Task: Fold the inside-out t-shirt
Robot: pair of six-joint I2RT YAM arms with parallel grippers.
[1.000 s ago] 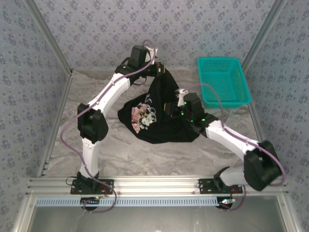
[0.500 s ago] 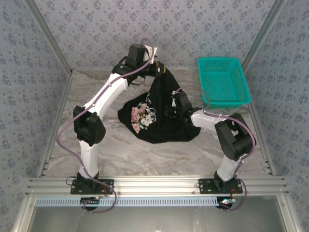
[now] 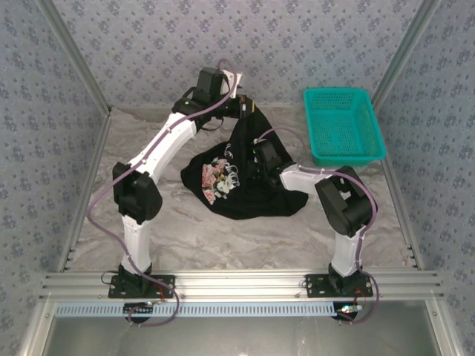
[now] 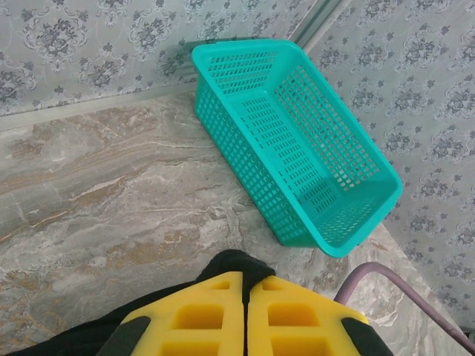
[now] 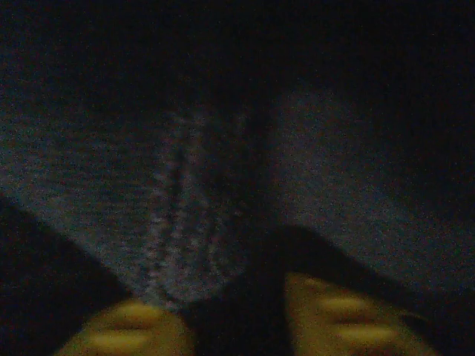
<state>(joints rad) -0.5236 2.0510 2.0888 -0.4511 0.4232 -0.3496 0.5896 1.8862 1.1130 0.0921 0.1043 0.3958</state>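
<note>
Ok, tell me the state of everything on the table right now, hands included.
t-shirt: unfolded, one end held up, the rest bunched on the table, print showing.
basket: upright, empty.
left hand: shut on the t-shirt.
right hand: against the t-shirt, cloth between its fingers, grip unclear.

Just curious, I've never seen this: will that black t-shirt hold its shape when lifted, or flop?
Probably floppy: pinched by the left gripper, the t-shirt sags from that point into a crumpled heap on the table. Likely light, since one small pinch holds its raised part. Pushed, it would probably wrinkle rather than slide whole.
</note>
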